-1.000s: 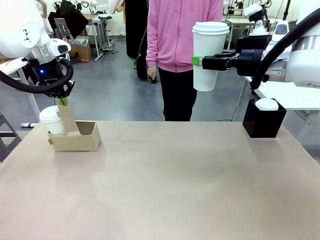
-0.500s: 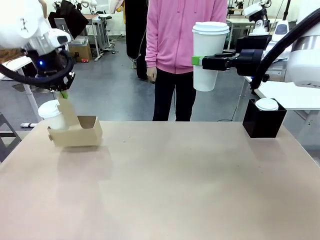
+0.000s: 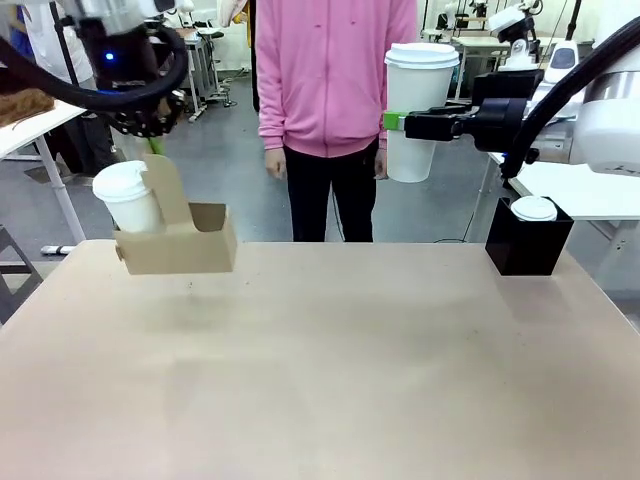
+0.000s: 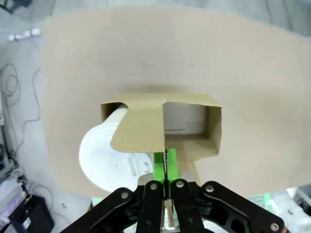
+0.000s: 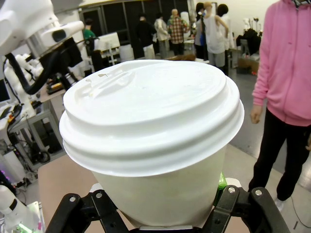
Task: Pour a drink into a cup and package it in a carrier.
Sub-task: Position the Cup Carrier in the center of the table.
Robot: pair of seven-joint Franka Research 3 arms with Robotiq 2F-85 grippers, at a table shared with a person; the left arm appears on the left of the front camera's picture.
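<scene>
The brown cardboard carrier point(image 3: 178, 248) hangs clear above the table's far left, a lidded white cup point(image 3: 127, 196) standing in its left slot. My left gripper point(image 3: 153, 149) is shut on the carrier's upright centre handle; in the left wrist view the green pads point(image 4: 158, 164) pinch that handle above the carrier point(image 4: 187, 121) and the cup's lid point(image 4: 104, 155). High at the right, my right gripper point(image 3: 400, 122) is shut on a second lidded white cup point(image 3: 418, 100), seen close up as the cup point(image 5: 150, 121) in the right wrist view. The drink is hidden.
A black square box point(image 3: 527, 245) with a white lid point(image 3: 533, 208) on top stands at the table's far right corner. A person in a pink top point(image 3: 320, 70) stands beyond the far edge. The brown table point(image 3: 330, 370) stretches bare across the middle.
My left arm has lifted the carrier with its cup off the table, up and to the right. The right arm and its cup have stayed still. The person has stepped slightly left.
</scene>
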